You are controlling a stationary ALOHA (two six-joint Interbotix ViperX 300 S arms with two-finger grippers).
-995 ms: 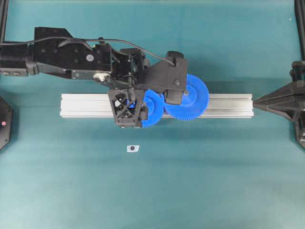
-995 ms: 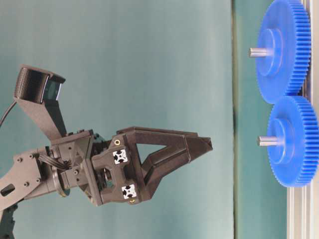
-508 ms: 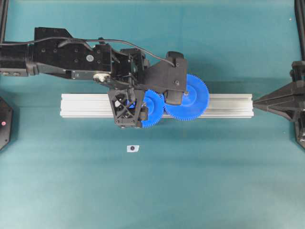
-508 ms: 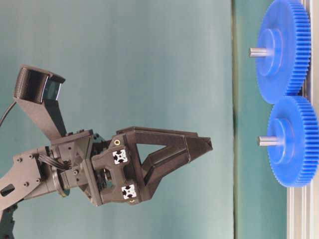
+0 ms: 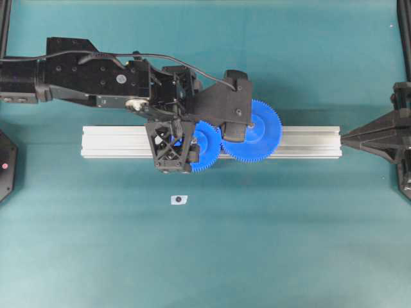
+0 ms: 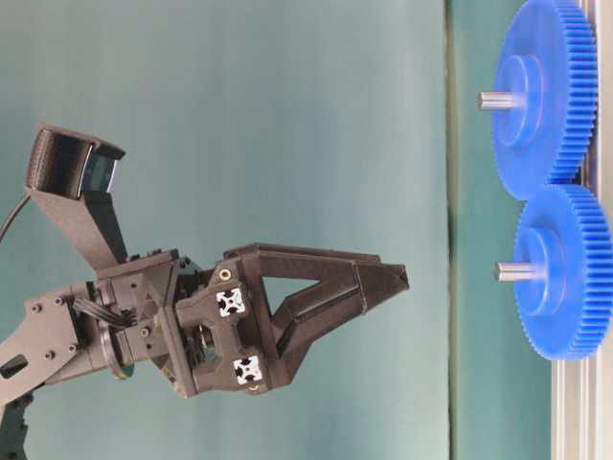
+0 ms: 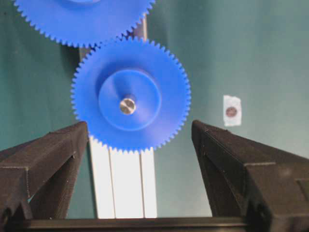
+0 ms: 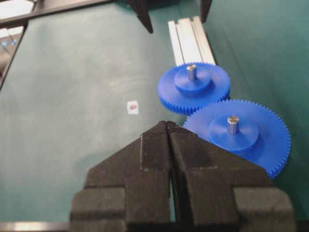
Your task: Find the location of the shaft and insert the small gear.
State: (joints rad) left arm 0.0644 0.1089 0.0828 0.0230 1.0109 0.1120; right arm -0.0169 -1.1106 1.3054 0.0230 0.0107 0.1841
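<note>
The left pincer (image 7: 140, 145) hangs well above the rail (image 5: 115, 142), its jaws spread wide with nothing between them. That looks like a let-go posture: the small gear (image 7: 130, 94) sits just ahead of the open jaws and below them, threaded on the shaft (image 7: 127, 105), whose silvery tip pokes up through the hub. The gear seems to be seated, its teeth meshing with the big gear (image 5: 260, 131) beyond it. Off to one side of the pincer, a little white tag (image 7: 232, 110) lies on the green mat. Far to the right, the right pincer (image 8: 168, 126) waits pulled back, its tips pressed together and empty. Nothing differs from a second ago; both arms and both gears sit exactly as they were.
</note>
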